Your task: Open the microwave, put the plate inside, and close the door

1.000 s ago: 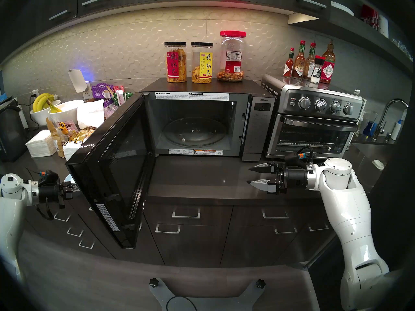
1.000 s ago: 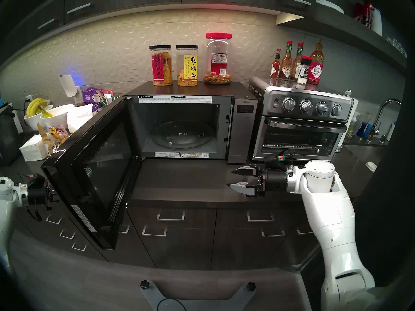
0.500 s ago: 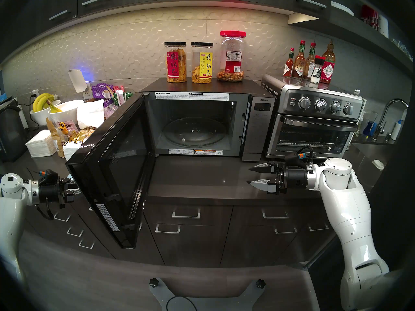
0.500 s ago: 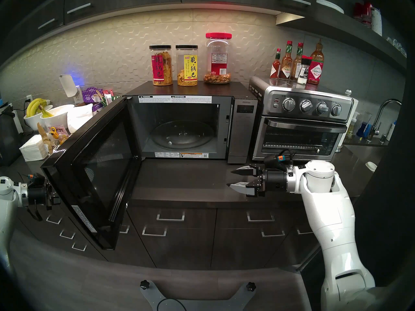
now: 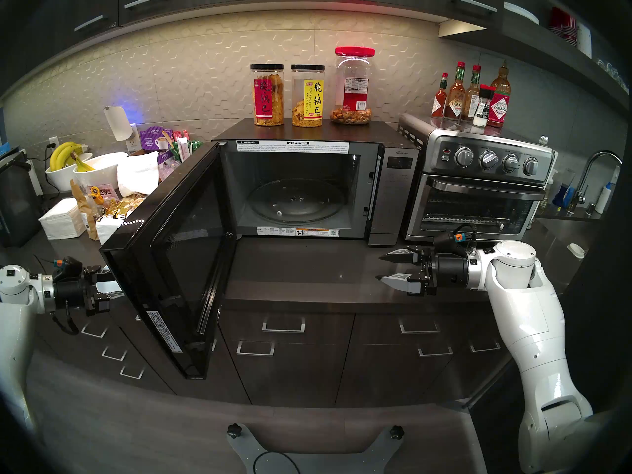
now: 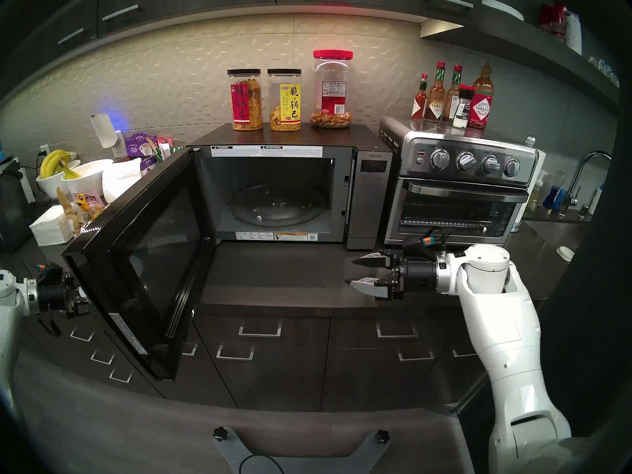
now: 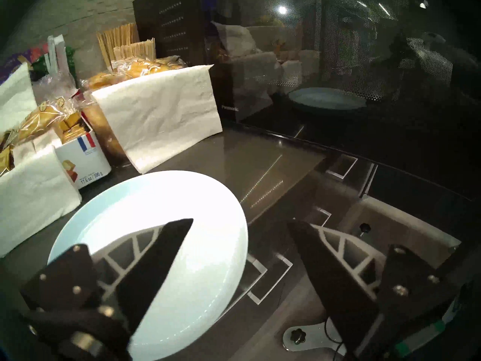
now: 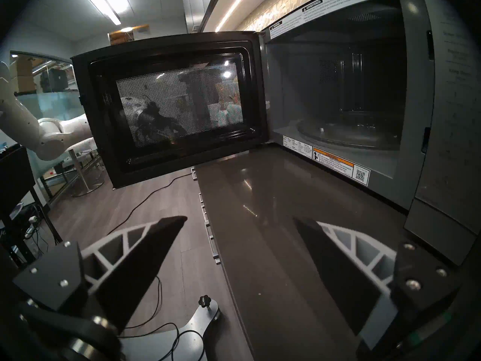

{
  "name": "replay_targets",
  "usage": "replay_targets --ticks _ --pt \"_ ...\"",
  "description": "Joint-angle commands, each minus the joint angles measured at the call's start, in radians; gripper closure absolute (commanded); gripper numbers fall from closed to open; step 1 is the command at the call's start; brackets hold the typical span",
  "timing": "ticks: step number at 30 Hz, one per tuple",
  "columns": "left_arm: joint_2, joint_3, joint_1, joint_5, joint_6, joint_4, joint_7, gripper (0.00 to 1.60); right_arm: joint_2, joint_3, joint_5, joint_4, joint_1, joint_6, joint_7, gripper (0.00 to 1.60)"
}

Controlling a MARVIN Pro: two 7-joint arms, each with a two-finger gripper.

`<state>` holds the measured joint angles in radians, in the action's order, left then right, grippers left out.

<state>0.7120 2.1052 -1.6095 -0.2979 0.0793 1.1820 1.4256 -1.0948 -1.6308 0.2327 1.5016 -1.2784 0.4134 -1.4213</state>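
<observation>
The black microwave [image 5: 307, 131] stands at the back of the counter, its cavity showing an empty glass turntable [image 5: 295, 201]. Its door [image 5: 178, 258] is swung wide out to the left, past the counter's edge. The pale blue-white plate [image 7: 145, 209] lies flat on the counter behind the door. My left gripper [image 7: 239, 221] is open at the plate's rim, one finger above the plate and the other beyond its edge; in the head view its fingertips [image 5: 114, 294] run behind the door. My right gripper [image 5: 378, 267] hovers open and empty over the counter, in front of the microwave's control strip.
White napkins [image 7: 161, 113] and snack packets [image 7: 86, 154] crowd the counter just beyond the plate. Bowls of bananas [image 5: 73, 165] sit further back left. A steel toaster oven [image 5: 478, 189] stands right of the microwave, and sauce bottles on top of it.
My left gripper's jaws have gone from shut to open, and the gripper has barely moved. The plate, door and right arm have not moved.
</observation>
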Motion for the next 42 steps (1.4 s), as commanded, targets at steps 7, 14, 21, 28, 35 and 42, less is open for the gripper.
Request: replay_targets --ticks 7,14,21,28,35,42 --pt "0.019 0.071 -0.040 -0.037 0.003 0.012 0.044 0.00 0.003 -0.002 0.008 0.009 0.015 0.001 -0.012 0.00" --pt "0.005 0.057 -0.029 -0.018 -0.002 -0.015 0.047 0.00 0.003 -0.002 0.008 0.009 0.015 0.001 -0.012 0.00" --pt "-0.016 0.024 0.007 0.005 -0.020 -0.062 0.044 0.00 0.002 -0.002 0.008 0.009 0.015 0.001 -0.012 0.00" --pt "-0.029 -0.011 0.049 0.026 -0.036 -0.104 0.040 0.00 0.002 -0.002 0.008 0.009 0.015 0.001 -0.011 0.00" --pt "-0.036 -0.035 0.086 0.042 -0.050 -0.139 0.028 0.00 0.002 -0.002 0.008 0.010 0.014 0.001 -0.011 0.00" --pt "-0.045 -0.052 0.110 0.047 -0.064 -0.170 0.030 0.01 0.002 -0.002 0.008 0.010 0.015 0.001 -0.011 0.00"
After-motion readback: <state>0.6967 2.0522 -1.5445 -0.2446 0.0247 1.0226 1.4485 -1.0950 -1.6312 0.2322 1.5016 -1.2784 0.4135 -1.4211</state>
